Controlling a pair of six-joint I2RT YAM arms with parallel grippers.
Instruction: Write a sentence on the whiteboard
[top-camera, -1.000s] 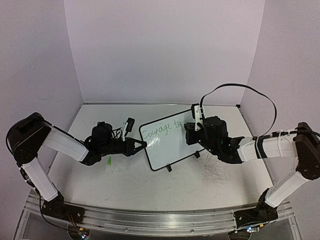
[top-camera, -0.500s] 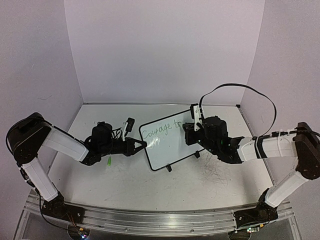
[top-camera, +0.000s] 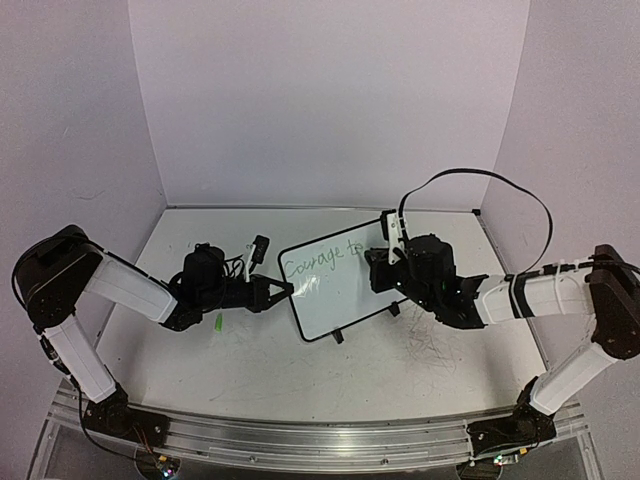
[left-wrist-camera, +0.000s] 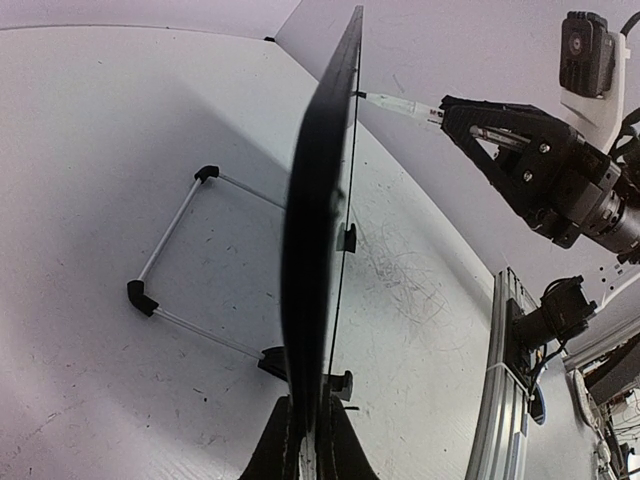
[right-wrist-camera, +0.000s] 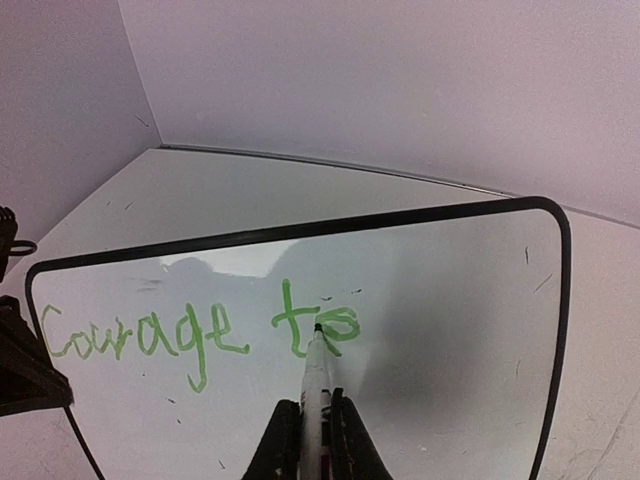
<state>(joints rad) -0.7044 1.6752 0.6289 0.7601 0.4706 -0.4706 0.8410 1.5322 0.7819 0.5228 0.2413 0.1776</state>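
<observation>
At the left edge of the whiteboard (top-camera: 335, 285), the left pincer (top-camera: 283, 290) is clenched on the black frame, bracing the board where it stands tilted on the desk (top-camera: 300, 380). In the left wrist view we look along the board edge-on, with the wire stand (left-wrist-camera: 170, 255) propped behind it. Just left of the whiteboard and below the left arm lies a small green piece (top-camera: 217, 322), which we take to be the pen's cap.

On the whiteboard's face the sentence (right-wrist-camera: 200, 335) so far reads "Courage to" in green, run along the upper half. The marker (right-wrist-camera: 316, 365) has its tip touching the board at the "o" of "to". The right pincer (right-wrist-camera: 312, 412) is clamped around the marker's barrel, reaching in from the whiteboard's right edge. To the right of the board and nearer the arms, grey scuff marks (top-camera: 430, 350) cover the desk.

We judge the job only begun. Two words are down, the second seemingly just being finished. The right third or so of the first line and the whole lower part of the board are bare. The remaining words have yet to be written, most likely on a second line beneath.
</observation>
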